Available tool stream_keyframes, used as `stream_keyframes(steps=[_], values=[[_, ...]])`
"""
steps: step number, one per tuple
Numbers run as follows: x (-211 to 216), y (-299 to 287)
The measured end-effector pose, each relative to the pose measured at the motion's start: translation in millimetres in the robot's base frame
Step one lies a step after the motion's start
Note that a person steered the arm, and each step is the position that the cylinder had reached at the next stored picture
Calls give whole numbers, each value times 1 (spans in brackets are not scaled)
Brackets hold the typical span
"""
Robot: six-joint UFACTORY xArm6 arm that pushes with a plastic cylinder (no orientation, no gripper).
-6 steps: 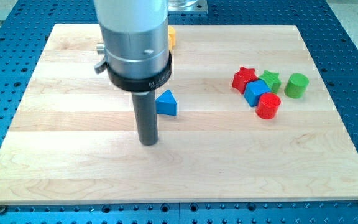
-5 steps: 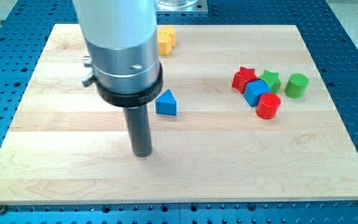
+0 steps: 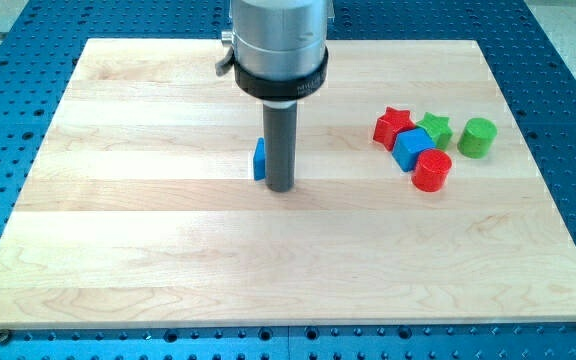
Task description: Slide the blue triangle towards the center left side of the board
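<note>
The blue triangle [image 3: 259, 161] lies near the middle of the wooden board [image 3: 118, 230]. Only its left edge shows, because my rod stands in front of it. My tip [image 3: 281, 187] rests on the board right against the triangle's right side, slightly towards the view's bottom. Whether it touches the block I cannot tell.
A cluster sits at the view's right: a red star [image 3: 392, 125], a green star [image 3: 435, 127], a green cylinder [image 3: 478, 137], a blue cube [image 3: 412, 148] and a red cylinder [image 3: 431, 170]. The arm's grey body [image 3: 278, 45] hides the board's top middle.
My tip has moved from the triangle's lower left, round to its right side. The triangle has turned and shifted slightly. The yellow block near the top edge is now hidden behind the arm.
</note>
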State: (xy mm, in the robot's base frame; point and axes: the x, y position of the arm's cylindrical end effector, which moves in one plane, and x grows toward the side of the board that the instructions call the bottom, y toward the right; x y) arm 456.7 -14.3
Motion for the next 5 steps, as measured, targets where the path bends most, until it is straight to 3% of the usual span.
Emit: stream_keyframes(steps=[1,2,3,5], values=[[-34,-26],[-13,29],[-59,20],[-65,-126]])
